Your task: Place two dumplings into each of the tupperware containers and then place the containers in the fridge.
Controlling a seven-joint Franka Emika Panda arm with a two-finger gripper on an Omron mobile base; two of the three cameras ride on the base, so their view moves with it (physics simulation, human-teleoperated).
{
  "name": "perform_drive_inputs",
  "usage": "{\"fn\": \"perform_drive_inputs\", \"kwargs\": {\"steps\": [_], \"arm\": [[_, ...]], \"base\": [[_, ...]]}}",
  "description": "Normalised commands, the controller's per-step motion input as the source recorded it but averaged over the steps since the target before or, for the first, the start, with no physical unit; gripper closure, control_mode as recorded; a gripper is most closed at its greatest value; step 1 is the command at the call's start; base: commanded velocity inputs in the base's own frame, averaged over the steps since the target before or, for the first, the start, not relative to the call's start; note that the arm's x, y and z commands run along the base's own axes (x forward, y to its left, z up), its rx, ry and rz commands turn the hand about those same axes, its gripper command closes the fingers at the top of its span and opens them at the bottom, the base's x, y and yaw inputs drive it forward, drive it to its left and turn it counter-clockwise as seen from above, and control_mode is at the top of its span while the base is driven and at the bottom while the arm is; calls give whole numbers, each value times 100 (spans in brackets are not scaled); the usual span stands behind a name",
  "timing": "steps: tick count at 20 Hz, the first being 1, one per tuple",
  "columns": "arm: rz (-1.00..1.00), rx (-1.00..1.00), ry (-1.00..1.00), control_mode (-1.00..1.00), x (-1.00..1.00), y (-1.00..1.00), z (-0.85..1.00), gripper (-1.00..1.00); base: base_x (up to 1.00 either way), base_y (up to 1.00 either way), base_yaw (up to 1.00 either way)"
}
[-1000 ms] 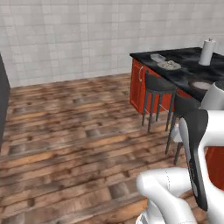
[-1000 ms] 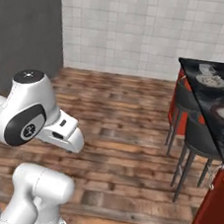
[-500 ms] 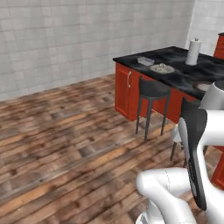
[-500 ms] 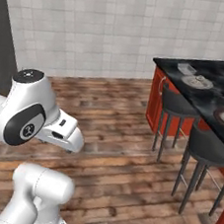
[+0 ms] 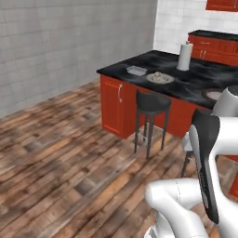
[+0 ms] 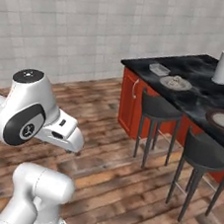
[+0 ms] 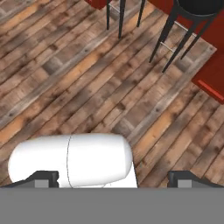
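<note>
Jaws: released, holding nothing, gripper (image 7: 112,177) above the wood floor (image 7: 65,78) | Container (image 5: 136,70): far on the black counter (image 5: 195,79), left of a plate (image 5: 160,77) of dumplings (image 5: 159,75) | Progress: apparently nothing packed or chilled; everything left | Writing: none legible.
</note>
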Motion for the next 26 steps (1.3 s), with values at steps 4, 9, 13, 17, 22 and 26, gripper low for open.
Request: {"fn": "perform_drive_inputs", "kwargs": {"steps": [4,9,13,17,22,26], "arm": [[0,0,0,100,0,0,0,-100],[0,0,0,100,0,0,0,-100],[0,0,0,100,0,0,0,-100],[0,0,0,100,0,0,0,-100],[0,0,0,100,0,0,0,-100],[0,0,0,100,0,0,0,-100]], "base": [[100,100,-47],[100,100,-48],[100,100,-48],[100,100,-48],[100,100,-48],[100,94,-44]]}}
